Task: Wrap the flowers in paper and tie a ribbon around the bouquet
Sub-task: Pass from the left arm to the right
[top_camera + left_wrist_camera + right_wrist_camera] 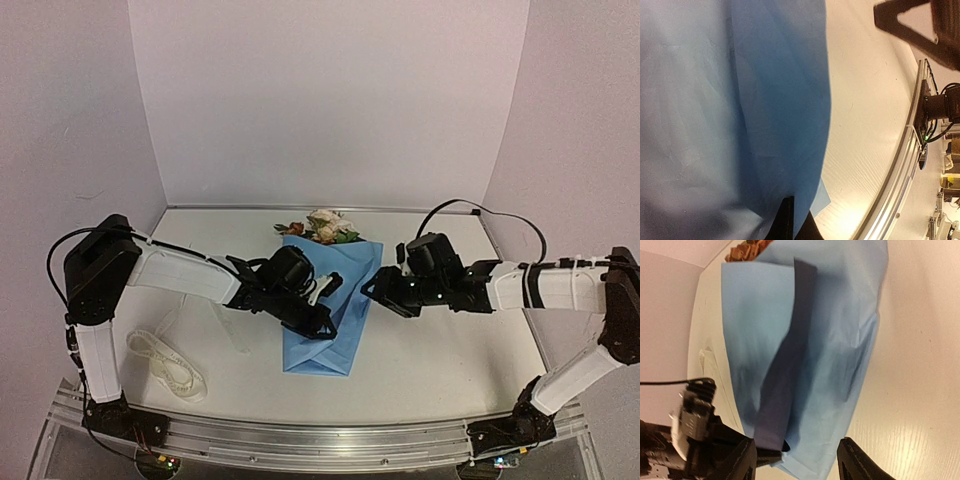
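The light-blue paper (335, 305) lies folded lengthwise around the flowers (325, 227), whose cream and rust blooms stick out at its far end. My left gripper (322, 325) reaches over the paper's lower left part. In the left wrist view the left gripper (799, 225) is shut, with a fold of the paper (770, 100) pinched between its fingers. My right gripper (372, 290) is at the paper's right edge. It stands open in the right wrist view (797, 462), its jaws either side of the paper (830, 340) without pressing it. The cream ribbon (165, 365) lies loose at the near left.
A metal rail (320, 440) runs along the table's near edge. Pale walls close in the back and both sides. The right arm's tip (910, 25) shows at the upper right of the left wrist view, above bare tabletop (865, 125).
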You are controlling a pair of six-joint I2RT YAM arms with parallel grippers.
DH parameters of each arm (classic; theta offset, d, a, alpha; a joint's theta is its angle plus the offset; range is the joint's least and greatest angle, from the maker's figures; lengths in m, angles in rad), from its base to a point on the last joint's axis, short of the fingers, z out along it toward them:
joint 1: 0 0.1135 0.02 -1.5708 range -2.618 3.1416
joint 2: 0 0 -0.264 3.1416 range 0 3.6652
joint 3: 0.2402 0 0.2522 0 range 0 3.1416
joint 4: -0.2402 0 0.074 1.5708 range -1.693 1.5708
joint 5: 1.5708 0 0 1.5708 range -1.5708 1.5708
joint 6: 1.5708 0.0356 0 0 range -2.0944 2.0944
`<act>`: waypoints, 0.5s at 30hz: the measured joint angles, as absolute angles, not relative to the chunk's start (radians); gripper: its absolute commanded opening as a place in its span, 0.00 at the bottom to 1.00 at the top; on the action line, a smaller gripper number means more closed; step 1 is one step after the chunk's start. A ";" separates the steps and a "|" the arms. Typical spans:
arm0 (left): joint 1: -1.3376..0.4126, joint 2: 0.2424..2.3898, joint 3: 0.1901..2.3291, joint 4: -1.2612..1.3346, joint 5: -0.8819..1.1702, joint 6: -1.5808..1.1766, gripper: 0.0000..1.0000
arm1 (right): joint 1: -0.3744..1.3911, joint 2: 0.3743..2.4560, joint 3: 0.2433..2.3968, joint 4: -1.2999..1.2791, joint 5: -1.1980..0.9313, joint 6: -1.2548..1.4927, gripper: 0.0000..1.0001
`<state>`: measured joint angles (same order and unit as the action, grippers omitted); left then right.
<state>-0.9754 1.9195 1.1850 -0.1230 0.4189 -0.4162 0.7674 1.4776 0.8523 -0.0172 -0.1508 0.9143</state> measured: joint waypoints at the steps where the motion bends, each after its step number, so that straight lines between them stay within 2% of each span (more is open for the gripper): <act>1: -0.976 1.920 1.188 -0.128 0.419 -0.415 0.00 | 0.757 1.488 0.872 -0.017 -0.155 0.921 0.56; 10: -0.976 1.934 1.212 -0.134 0.426 -0.390 0.00 | 0.725 1.610 1.027 -0.078 -0.170 0.953 0.52; 12: -0.976 1.936 1.212 -0.134 0.426 -0.387 0.00 | 0.720 1.643 1.056 -0.095 -0.174 0.955 0.48; 15: -0.976 1.937 1.212 -0.134 0.427 -0.381 0.01 | 0.710 1.692 1.099 -0.130 -0.179 0.957 0.35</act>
